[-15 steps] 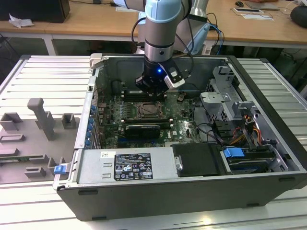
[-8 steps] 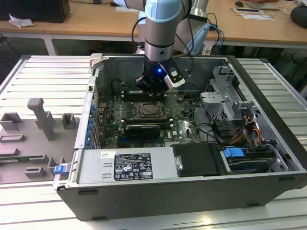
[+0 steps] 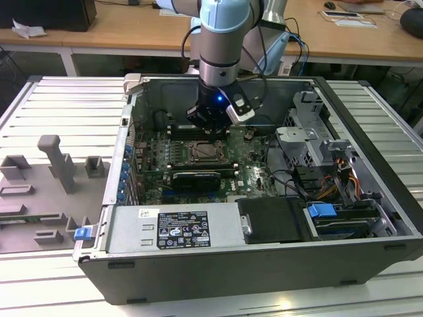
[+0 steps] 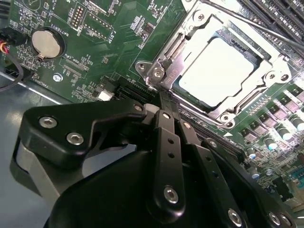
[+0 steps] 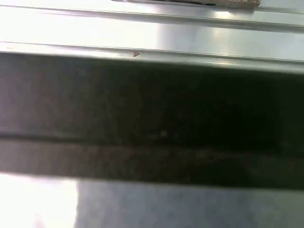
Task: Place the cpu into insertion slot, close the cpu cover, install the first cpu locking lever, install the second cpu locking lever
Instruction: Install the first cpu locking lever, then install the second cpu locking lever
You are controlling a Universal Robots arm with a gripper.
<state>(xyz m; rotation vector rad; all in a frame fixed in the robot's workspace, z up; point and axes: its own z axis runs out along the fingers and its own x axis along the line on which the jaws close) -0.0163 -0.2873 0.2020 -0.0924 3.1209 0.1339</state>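
Already the cpu (image 4: 216, 71) lies flat in the insertion slot (image 4: 178, 83), its pale metal top showing through the window of the cpu cover (image 4: 202, 23), which looks folded down over it in the second wrist view. By my judgement the chip is light, stiff and fragile, best touched only at its edges and never pressed over the pins; the cover is a thin springy plate, and any wire lever beside it would be stiff and slippery, to be pushed near its free end. Whether the levers are latched I cannot tell. The tool (image 4: 164, 102) has its two black fingers (image 4: 166, 142) drawn together with nothing between them, tips just beside the corner of the socket frame. Around the socket spreads the green motherboard (image 4: 95, 52), with a round coin battery (image 4: 46, 42) well apart from the socket. In the exterior view the tool (image 3: 210, 127) hangs inside the open computer case (image 3: 264, 264), just above the socket, and the case stands on a ribbed metal desk (image 3: 59, 277).
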